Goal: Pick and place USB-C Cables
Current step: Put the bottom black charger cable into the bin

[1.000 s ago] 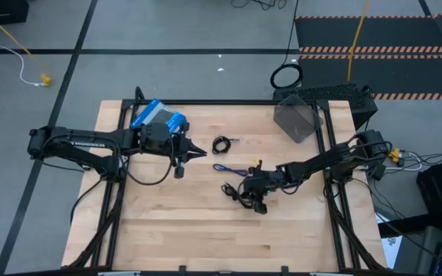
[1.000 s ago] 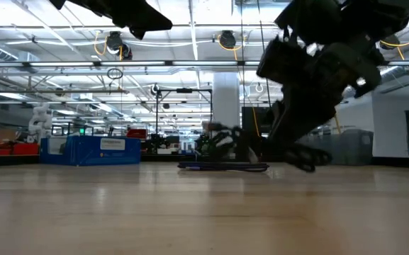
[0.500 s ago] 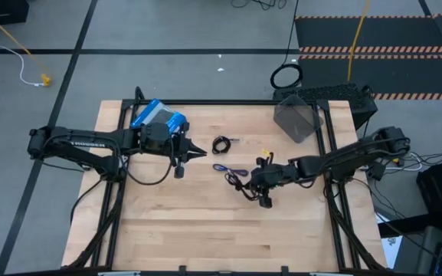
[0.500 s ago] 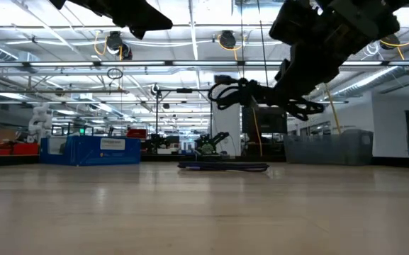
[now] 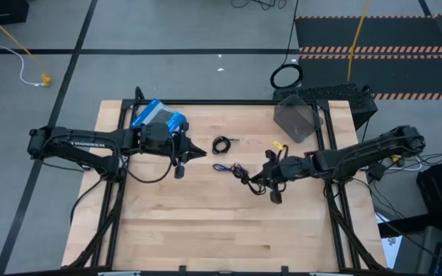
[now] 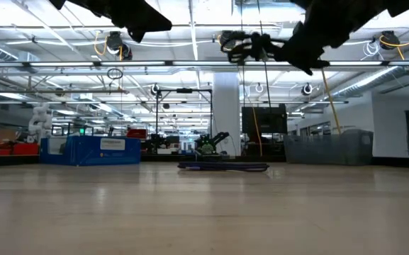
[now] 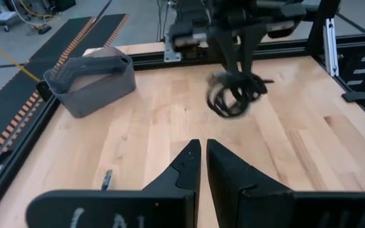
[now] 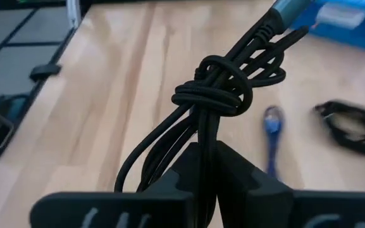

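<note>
My right gripper (image 5: 263,179) is shut on a black bundled USB-C cable (image 8: 223,85), high over the table's middle, as the low view (image 6: 250,44) shows. The blue-purple cable (image 5: 221,168) lies flat on the wood just left of it. The black cable coiled in a ring (image 5: 221,143) lies farther toward the far edge. My left gripper (image 5: 198,152) hovers left of both, shut and touching nothing; its wrist view (image 7: 202,159) looks across at the held cable (image 7: 234,95). My right gripper pinches the black cable between its two fingers (image 8: 229,166) by the loose strands below the wrapped knot (image 8: 201,136). The fingers run along the bundle, roughly level and pointing toward the table's left. The knotted end (image 6: 243,44) sticks out past the fingertips, lifted clear of the table.
A grey bin (image 5: 297,119) sits at the far right corner of the table. A blue-and-grey box (image 5: 158,116) sits at the far left, behind my left wrist. A large black cable hoop (image 5: 286,76) lies on the floor beyond the table. The near half of the table (image 5: 205,230) is bare wood.
My right gripper has risen from the table and drawn a little toward the right edge, taking the black bundled cable with it. The cable lay on the wood a second ago and now hangs clear, high above it. The other two cables have not moved.
</note>
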